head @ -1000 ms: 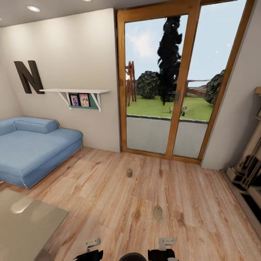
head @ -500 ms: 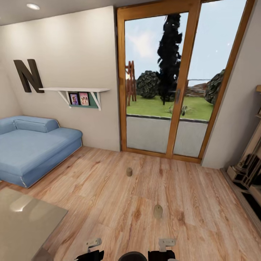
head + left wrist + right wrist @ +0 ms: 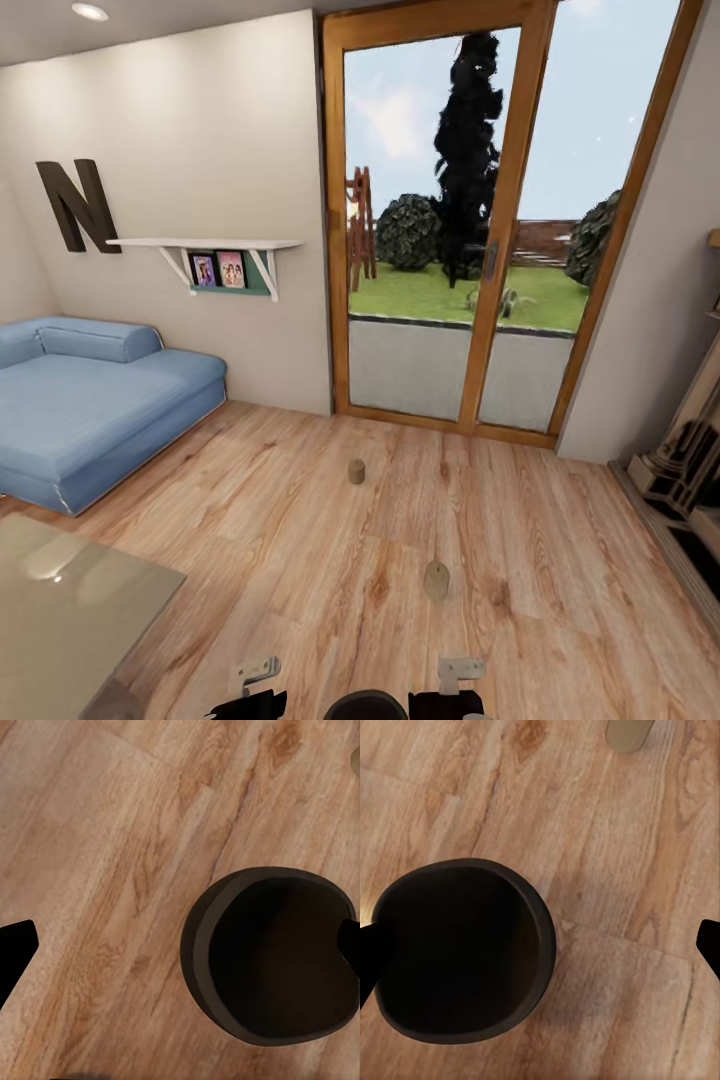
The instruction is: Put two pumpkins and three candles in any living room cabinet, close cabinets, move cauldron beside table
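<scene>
The cauldron (image 3: 274, 956) stands on the wooden floor (image 3: 300, 560) between both grippers, its rim apparently touching one finger of each. The left gripper (image 3: 180, 945) and right gripper (image 3: 540, 952) have fingers spread wide. Two candles (image 3: 436, 580) (image 3: 357, 471) stand ahead, one close by, the other farther off toward the glass door (image 3: 470, 230); the sofa (image 3: 90, 410) lies left.

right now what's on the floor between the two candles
Nothing: in the head view, only bare wood floor runs between the near candle and the far candle.
</scene>
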